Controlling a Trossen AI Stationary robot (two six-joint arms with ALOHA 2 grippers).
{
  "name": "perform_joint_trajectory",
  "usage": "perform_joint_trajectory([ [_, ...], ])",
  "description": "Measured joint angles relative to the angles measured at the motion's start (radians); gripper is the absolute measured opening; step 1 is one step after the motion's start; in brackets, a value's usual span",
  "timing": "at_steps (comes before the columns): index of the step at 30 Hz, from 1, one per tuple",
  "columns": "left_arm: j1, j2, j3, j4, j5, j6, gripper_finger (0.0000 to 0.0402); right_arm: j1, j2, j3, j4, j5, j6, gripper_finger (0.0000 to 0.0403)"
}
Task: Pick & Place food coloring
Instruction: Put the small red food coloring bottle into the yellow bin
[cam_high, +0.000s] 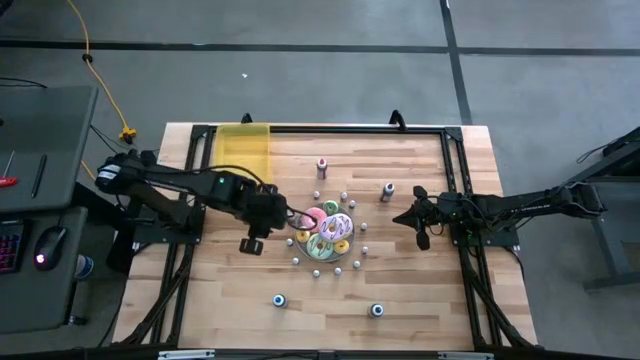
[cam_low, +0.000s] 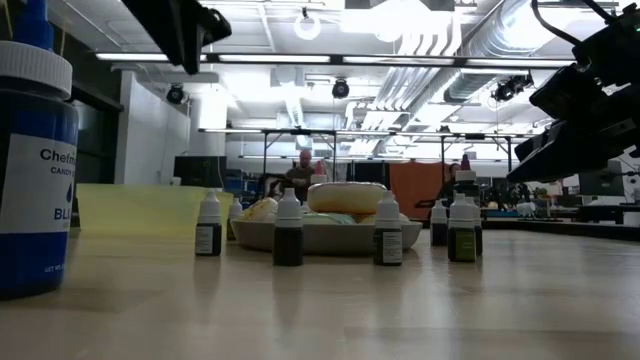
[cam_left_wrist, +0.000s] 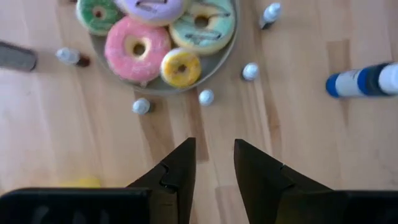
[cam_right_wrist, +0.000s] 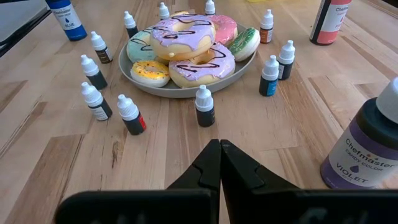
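The food coloring is several tiny pale bottles (cam_right_wrist: 204, 106) standing upright on the wooden table in a loose ring around a grey plate (cam_high: 338, 256) of frosted doughnuts. In the left wrist view they show from above, one (cam_left_wrist: 206, 96) near the plate's rim. My left gripper (cam_left_wrist: 215, 149) hangs open above the table just left of the plate (cam_high: 290, 216), pointing steeply down, nothing between its fingers. My right gripper (cam_right_wrist: 219, 155) waits shut to the right of the plate (cam_high: 402, 217), touching nothing.
Bigger colouring bottles stand around: a pink one (cam_high: 322, 166) and a dark violet one (cam_high: 388, 190) at the far side, two blue ones (cam_high: 279, 300) (cam_high: 377, 310) near the front edge. A yellow bin stands at the far left. Black frame rails (cam_high: 455, 170) border the table.
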Motion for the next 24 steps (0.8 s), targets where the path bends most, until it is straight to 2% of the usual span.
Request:
perform_joint_trajectory([
  [6,0.0,0.0,-0.113,0.133,0.036,-0.053,0.0127,0.0,0.0,0.0,0.0,0.0,0.0,0.0],
  [16,0.0,0.048,-0.292,0.403,0.117,-0.124,0.0236,0.0,0.0,0.0,-0.001,0.0,0.0,0.0],
  [19,0.0,0.085,-0.329,0.47,0.101,-0.152,0.0251,0.0,0.0,0.0,-0.001,0.0,0.0,0.0],
  [24,0.001,0.124,-0.353,0.518,0.039,-0.176,0.0255,0.0,0.0,0.0,0.0,0.0,0.0,0.0],
])
